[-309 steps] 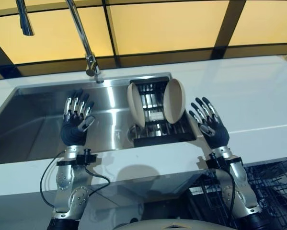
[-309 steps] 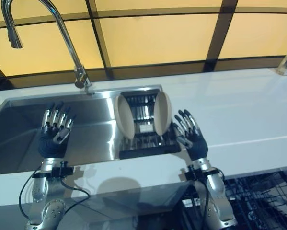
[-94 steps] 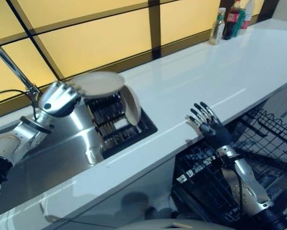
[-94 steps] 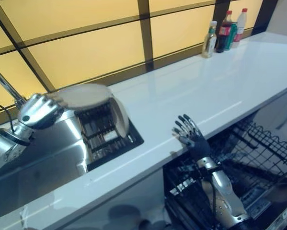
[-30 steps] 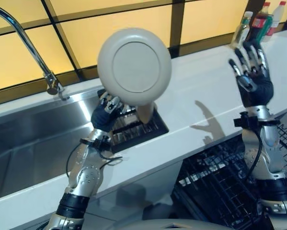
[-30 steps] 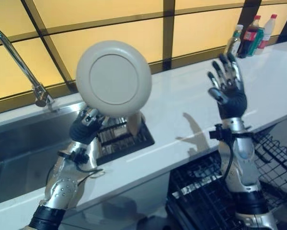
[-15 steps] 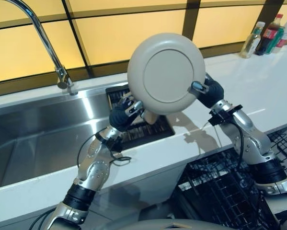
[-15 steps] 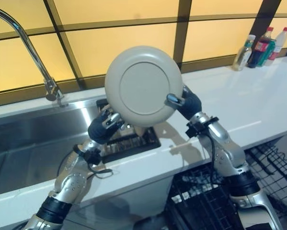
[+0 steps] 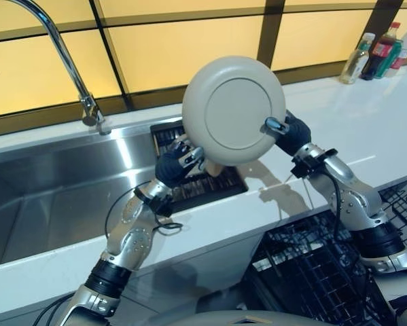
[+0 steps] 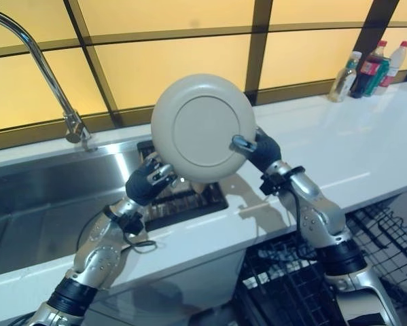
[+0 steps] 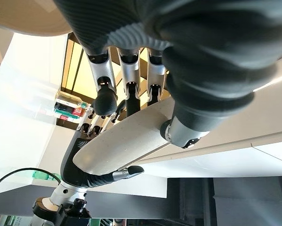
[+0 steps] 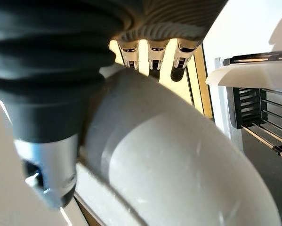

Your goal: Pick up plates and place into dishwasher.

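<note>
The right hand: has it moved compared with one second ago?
Yes. The right hand has moved only a little, staying at the plate rim.

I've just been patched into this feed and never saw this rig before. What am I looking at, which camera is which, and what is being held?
This is a humanoid robot at a kitchen counter. The two wide pictures come from its head, looking down; the two close ones come from cameras on its wrists. Its left hand grips and its still-open right hand touches one round plate, held up on edge above the sink; the wrist views show fingers and thumbs at its rim. Behind it a second plate stands in the rack. Bottles stand far right. The dishwasher basket is open below the counter.
</note>
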Controlling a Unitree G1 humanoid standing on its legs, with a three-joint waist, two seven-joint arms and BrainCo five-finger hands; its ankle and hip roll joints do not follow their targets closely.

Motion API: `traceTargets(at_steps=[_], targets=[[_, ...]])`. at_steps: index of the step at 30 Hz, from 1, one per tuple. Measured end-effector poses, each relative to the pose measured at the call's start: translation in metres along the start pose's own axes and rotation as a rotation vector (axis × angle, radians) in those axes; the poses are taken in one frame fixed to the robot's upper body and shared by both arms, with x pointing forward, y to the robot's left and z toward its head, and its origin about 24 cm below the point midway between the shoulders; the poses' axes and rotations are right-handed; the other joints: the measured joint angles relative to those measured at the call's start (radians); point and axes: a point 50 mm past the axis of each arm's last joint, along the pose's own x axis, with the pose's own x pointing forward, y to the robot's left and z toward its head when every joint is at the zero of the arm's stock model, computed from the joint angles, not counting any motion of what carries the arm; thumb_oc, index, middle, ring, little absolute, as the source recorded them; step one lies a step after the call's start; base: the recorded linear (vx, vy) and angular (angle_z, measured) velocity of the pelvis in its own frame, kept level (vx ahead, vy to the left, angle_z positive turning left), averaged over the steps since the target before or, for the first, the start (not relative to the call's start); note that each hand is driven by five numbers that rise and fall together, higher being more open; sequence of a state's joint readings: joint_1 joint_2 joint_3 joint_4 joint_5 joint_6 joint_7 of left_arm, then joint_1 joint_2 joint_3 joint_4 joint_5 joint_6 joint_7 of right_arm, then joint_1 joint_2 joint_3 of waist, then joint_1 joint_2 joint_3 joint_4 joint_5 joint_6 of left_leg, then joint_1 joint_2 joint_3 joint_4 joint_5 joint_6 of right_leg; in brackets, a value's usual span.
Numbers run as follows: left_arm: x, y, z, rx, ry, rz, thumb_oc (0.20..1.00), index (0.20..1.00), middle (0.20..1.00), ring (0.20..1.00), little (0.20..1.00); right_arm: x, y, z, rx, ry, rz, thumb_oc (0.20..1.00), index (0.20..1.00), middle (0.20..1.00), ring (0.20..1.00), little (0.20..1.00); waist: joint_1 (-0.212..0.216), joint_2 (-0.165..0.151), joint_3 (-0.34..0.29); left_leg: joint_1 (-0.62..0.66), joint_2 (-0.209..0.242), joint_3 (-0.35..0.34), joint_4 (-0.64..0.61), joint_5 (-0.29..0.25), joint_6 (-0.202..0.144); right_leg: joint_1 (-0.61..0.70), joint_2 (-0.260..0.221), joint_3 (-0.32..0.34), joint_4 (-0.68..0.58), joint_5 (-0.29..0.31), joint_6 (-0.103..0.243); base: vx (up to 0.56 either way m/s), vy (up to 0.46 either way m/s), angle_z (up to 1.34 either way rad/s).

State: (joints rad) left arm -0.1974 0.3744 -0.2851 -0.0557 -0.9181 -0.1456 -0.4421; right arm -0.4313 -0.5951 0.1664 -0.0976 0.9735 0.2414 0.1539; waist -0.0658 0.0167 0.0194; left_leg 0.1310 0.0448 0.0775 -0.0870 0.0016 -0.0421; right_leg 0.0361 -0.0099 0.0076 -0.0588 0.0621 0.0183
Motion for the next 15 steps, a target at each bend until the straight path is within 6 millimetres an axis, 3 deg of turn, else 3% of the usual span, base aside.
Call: traceTargets(at_steps=[15], targets=[[-0.009, 0.015, -0.009, 0.039, 0.070, 0.092, 0.200, 0.200, 0.200, 0.200, 0.200, -0.003, 0.003, -0.002, 0.029, 0.057, 0.120, 0.200, 0.200, 0.200, 0.200, 0.200, 0.000, 0.000, 0.000, 0.001, 0.000, 0.001, 0.000, 0.000, 0.000, 0.000, 0.000, 0.001, 0.000, 0.000, 0.000, 0.00, 0.000, 0.00]])
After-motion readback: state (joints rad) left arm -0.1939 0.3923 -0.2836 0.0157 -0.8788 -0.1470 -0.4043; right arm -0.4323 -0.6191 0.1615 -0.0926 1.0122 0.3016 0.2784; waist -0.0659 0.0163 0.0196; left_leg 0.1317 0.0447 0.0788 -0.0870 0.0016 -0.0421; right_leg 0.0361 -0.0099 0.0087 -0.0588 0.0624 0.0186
